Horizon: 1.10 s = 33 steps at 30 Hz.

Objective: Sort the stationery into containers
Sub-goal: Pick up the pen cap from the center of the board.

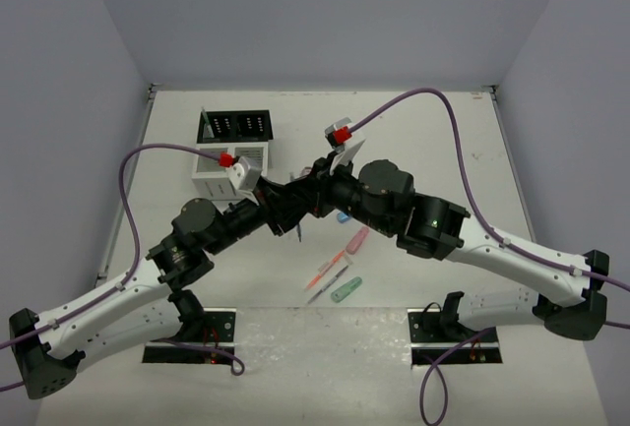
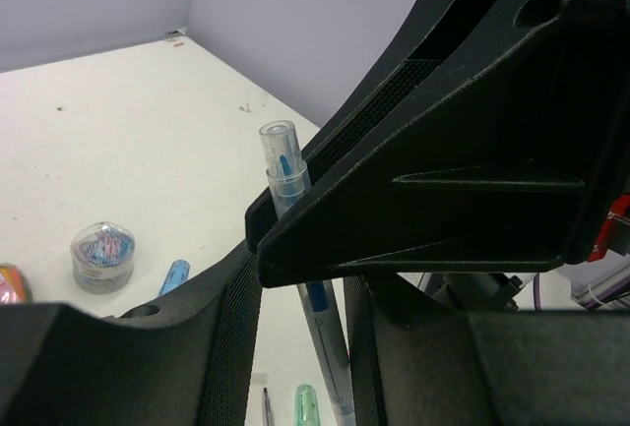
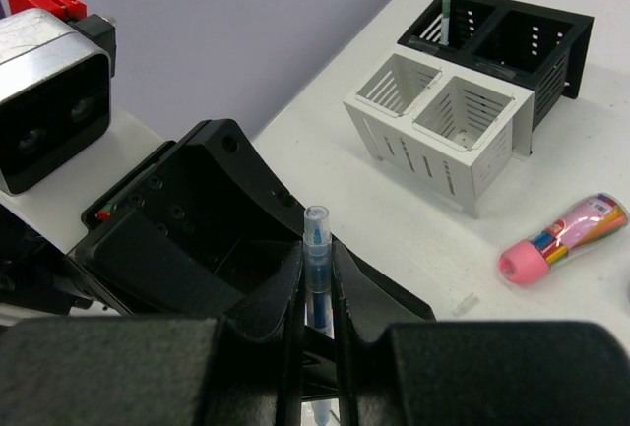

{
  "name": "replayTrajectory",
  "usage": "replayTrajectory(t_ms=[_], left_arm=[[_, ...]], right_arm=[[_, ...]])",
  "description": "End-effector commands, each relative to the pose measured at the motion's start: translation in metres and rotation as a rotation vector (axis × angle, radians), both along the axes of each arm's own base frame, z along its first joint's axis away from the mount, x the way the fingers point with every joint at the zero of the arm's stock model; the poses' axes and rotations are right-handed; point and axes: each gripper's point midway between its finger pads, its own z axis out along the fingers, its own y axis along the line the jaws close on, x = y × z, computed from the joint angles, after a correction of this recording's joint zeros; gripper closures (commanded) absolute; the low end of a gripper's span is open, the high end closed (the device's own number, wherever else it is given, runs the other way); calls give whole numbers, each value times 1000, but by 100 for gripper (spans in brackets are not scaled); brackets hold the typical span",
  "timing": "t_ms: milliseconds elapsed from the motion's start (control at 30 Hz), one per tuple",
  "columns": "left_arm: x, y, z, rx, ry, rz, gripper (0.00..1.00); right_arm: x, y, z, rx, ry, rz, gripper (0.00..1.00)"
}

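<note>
White table (image 1: 443, 141), lilac walls. The blue pen (image 3: 316, 249) is up in the air, pinched tight by the right gripper (image 3: 316, 293). The left gripper (image 2: 303, 337) has its fingers loosely parted around the lower barrel, and the organiser (image 3: 433, 165) sits nearby.

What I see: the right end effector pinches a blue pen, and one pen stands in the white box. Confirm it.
Not quite. The standing pen is in the black rack, not the white box; the right wrist view shows it. The right end effector does pinch the blue pen.
</note>
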Motion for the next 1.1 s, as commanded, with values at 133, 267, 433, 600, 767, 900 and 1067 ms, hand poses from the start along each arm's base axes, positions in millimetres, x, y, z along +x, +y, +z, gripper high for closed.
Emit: replayTrajectory(t_ms=[133,267,433,600,767,900,1067], left_arm=[[-2,4,15,30,-42,0,22],[-5,6,16,25,-44,-8,23],[-6,2,18,13,-46,-24,43],[-6,-5,16,14,-40,-50,47],[-7,-12,13,13,-30,-79,83],[-3,-8,13,6,-20,-46,100],[9,5,15,11,-6,56,100]], right_arm=[[16,-30,7,-63,-83,-140,100],[20,-33,6,-69,-92,-161,100],[15,-27,10,-44,-86,-128,100],[12,-25,16,-20,-84,-114,100],[13,-26,20,-10,-91,-121,100],[13,-27,19,1,-95,-122,100],[10,-29,9,6,-93,-106,6]])
